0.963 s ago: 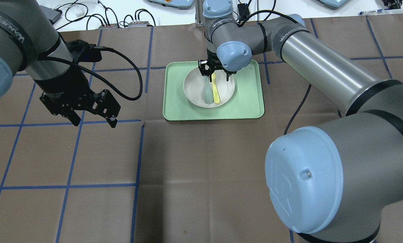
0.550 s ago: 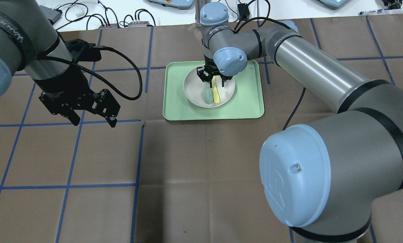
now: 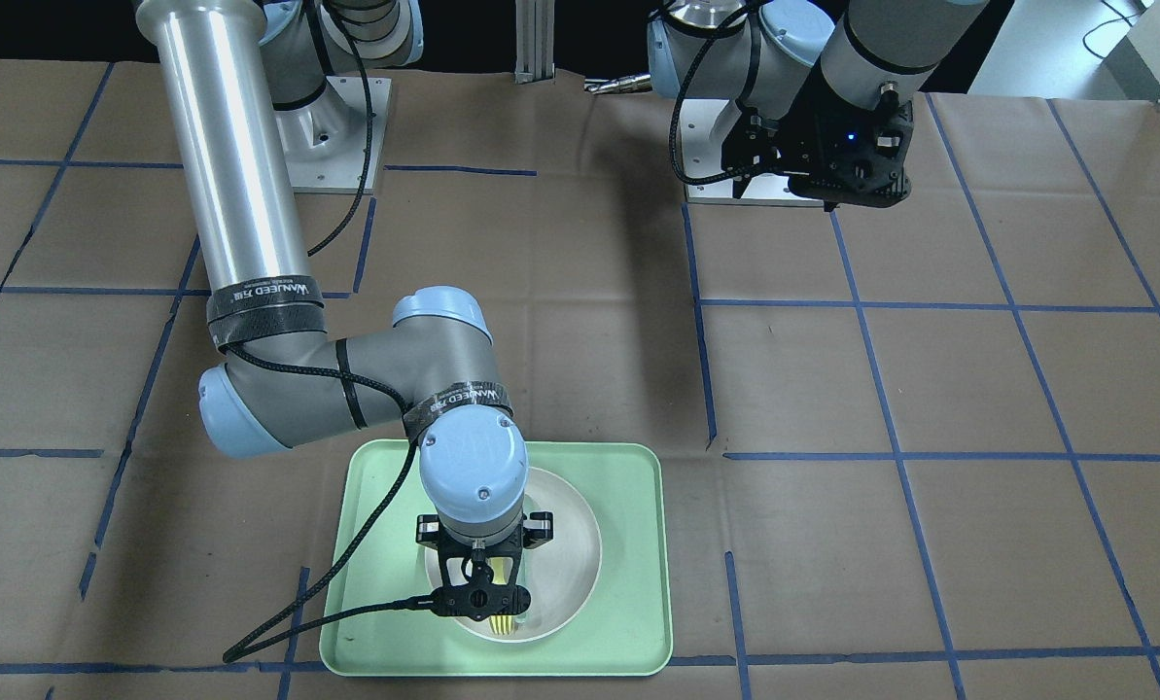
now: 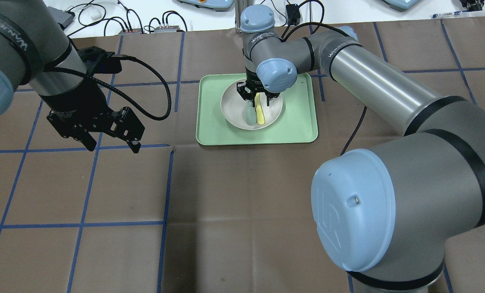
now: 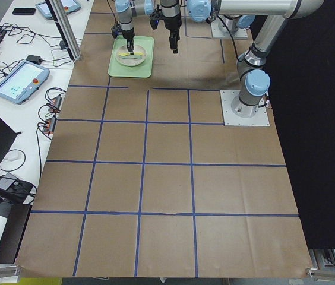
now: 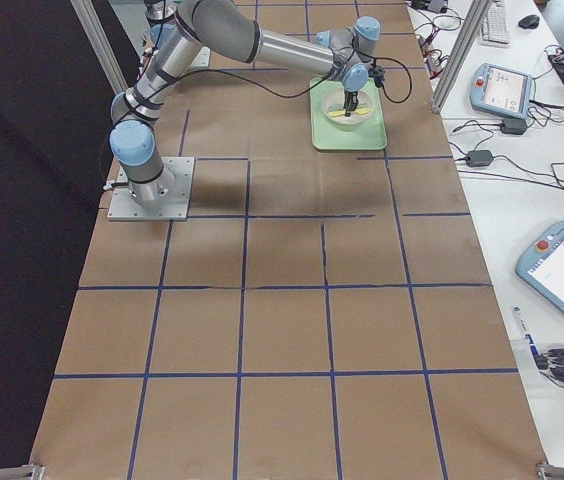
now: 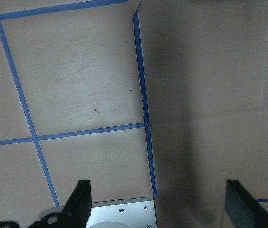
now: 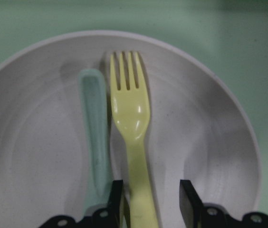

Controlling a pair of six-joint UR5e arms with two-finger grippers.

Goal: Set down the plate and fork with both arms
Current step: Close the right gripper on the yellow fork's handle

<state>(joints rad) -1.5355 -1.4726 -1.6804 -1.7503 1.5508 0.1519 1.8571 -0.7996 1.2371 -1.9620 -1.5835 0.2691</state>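
The off-white plate (image 4: 234,110) sits in the mint-green tray (image 4: 299,122). The pale-yellow fork (image 4: 260,114) lies in the plate, side by side with a grey-green spoon (image 4: 250,116). My right gripper (image 4: 257,99) is down in the plate, open, with its fingers on either side of the fork's handle. In the right wrist view the fork (image 8: 131,109) lies tines away and the spoon (image 8: 96,123) lies just left of it; a gap shows between the handle and one finger (image 8: 188,204). My left gripper (image 4: 112,146) hangs open and empty above the bare table, far left of the tray.
The tray (image 3: 638,544) lies at the table's far side, on the blue tape grid on brown paper. Cables and teach pendants (image 4: 203,3) lie past the table's far edge. The left wrist view shows only paper, tape lines, a metal plate and the left gripper (image 7: 160,204).
My right gripper has come down into the plate, and its fingers now sit closer around the fork's handle. The left arm has not moved.
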